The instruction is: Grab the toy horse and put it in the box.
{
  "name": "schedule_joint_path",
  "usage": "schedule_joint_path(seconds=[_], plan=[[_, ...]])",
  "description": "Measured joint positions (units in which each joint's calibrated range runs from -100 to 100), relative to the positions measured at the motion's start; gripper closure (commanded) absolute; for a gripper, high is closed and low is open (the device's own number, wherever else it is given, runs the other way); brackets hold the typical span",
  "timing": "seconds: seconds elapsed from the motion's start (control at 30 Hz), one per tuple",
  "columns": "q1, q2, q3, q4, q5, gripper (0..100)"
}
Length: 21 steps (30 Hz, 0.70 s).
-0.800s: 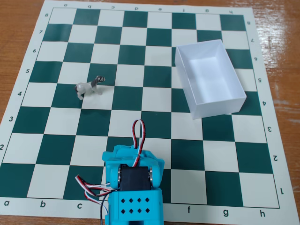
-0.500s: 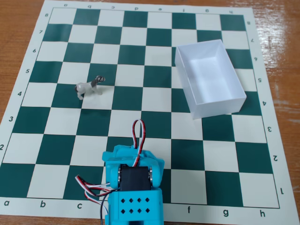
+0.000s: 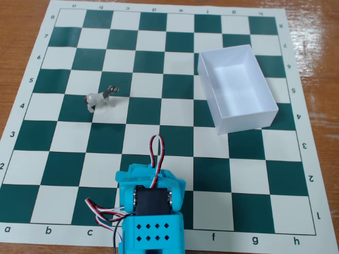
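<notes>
We can't tell if the gripper's claw is spread or pressed together, since only the blue arm (image 3: 151, 211) shows, parked at the bottom edge of the chessboard (image 3: 159, 119). Nothing has budged in the last second, so the grab hasn't started. The toy horse (image 3: 100, 98) lies up-left, well apart from the box (image 3: 237, 87), long axis roughly left-right, head toward the right.

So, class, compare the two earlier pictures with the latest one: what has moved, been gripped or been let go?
Nothing visibly changed. The toy horse stands on the same squares of the chessboard, the box is empty in its place, and the blue arm sits at the bottom edge as before, its gripper hidden from view.
</notes>
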Motion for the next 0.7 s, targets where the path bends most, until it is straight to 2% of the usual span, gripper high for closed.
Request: schedule_joint_path(seconds=[0.47, 0.7], plan=[[-0.37, 0.00, 0.00, 0.00, -0.05, 63], [-0.90, 4.77, -3.99, -1.31, -4.89, 64]])
